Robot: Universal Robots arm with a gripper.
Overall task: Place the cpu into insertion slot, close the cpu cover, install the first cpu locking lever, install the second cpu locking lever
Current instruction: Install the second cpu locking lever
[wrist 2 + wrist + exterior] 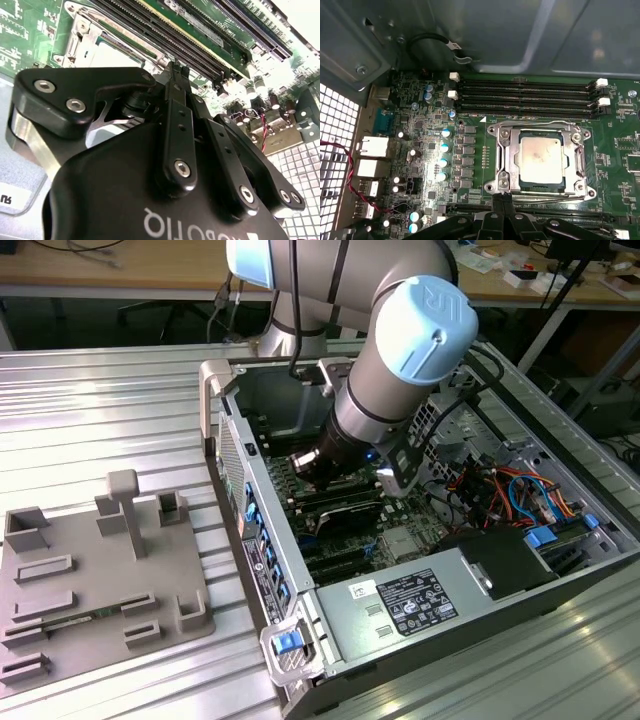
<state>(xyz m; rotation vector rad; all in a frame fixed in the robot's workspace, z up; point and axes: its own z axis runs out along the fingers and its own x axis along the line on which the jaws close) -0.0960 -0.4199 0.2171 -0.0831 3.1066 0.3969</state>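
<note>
A ribbed metal work surface (110,410) carries an open computer case (420,570) lying on its side, with a grey fixture plate (95,580) set apart from it toward the exterior view's left. The robot arm (400,350) reaches down into the case, above the green circuit board (420,150). In the first wrist view, the insertion slot (502,187) sits just beside the long black memory slots (525,97). The cpu (541,158) lies flat and seated in the slot, silvery top facing up. The cpu cover (507,155) is down over the chip, its frame bordering the chip's edges, with the metal top exposed through the cut-out centre. The gripper (503,199) is positioned at the edge of the slot beside the lower bank of memory slots. Its fingers (175,100) are brought together to a narrow tip, with nothing visibly held between them. The locking levers lie down along the sides of the frame.
</note>
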